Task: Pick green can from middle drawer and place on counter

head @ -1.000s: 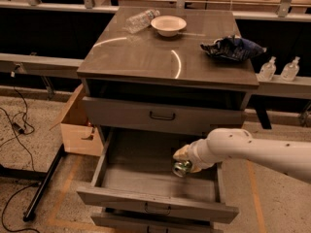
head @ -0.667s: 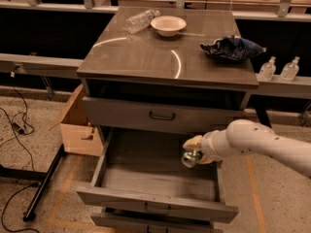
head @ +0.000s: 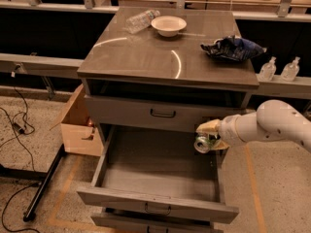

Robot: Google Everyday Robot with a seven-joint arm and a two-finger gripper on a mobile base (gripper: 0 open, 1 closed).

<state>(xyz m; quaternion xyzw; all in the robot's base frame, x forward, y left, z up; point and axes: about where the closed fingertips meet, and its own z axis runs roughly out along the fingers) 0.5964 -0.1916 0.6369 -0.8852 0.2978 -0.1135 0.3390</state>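
Note:
The middle drawer [head: 160, 171] stands pulled open, its flat grey tray bare. My gripper [head: 209, 137] is at the drawer's back right corner, lifted above the tray, just below the closed top drawer. It is shut on the green can [head: 203, 143], which lies on its side with a silver end facing the camera. The white arm reaches in from the right. The counter [head: 155, 57] is the glossy dark slab above.
On the counter are a white bowl [head: 168, 25], a clear plastic bottle [head: 141, 19] and a dark blue snack bag [head: 232, 48]. A cardboard box [head: 77, 125] stands left of the cabinet. Two small bottles [head: 279, 69] sit on a ledge at right.
My gripper has risen with the green can from the drawer tray and moved right and back, toward the drawer's back right corner.

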